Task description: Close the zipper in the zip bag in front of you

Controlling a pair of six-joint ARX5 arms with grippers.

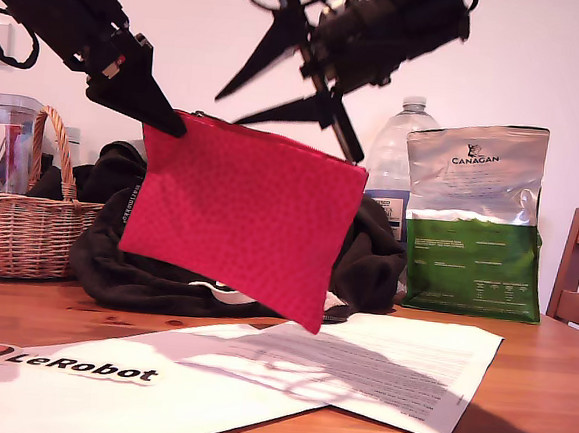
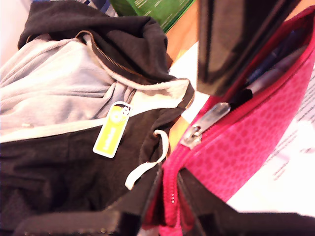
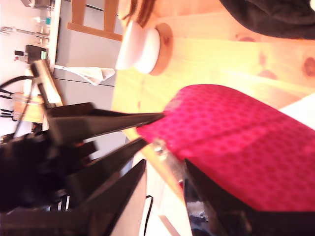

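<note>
The soft, light zip bag (image 1: 240, 213) hangs tilted above the table (image 1: 536, 396), its corner on the exterior view's left pinched by my first gripper (image 1: 172, 119), while my second gripper (image 3: 165, 196), fingers spread, should probably take the small, slippery-looking pull tab (image 2: 206, 123)

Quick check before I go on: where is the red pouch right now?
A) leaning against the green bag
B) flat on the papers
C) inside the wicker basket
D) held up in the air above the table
D: in the exterior view the pouch hangs tilted, clear of the table, gripped at its zipper edge by a gripper at the exterior view's left, with its lowest corner above the papers.
</note>
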